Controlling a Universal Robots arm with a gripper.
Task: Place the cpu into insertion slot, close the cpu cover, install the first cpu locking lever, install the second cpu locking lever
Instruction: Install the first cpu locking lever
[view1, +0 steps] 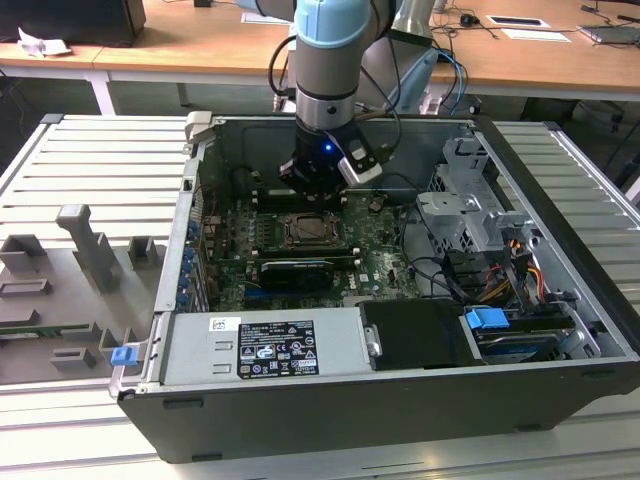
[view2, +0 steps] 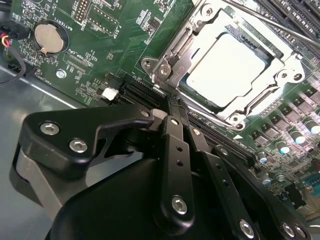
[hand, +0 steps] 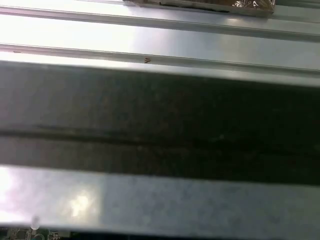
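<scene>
Two steps looked done: the cpu sat in its socket under the closed cover. Fingers together and empty, the end effector hovered just beside a lever apparently not yet locked.

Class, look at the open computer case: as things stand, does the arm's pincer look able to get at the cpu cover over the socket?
Probably yes. The pincer sits just beside the cpu cover, which lies flat over the cpu, with nothing between them.
</scene>
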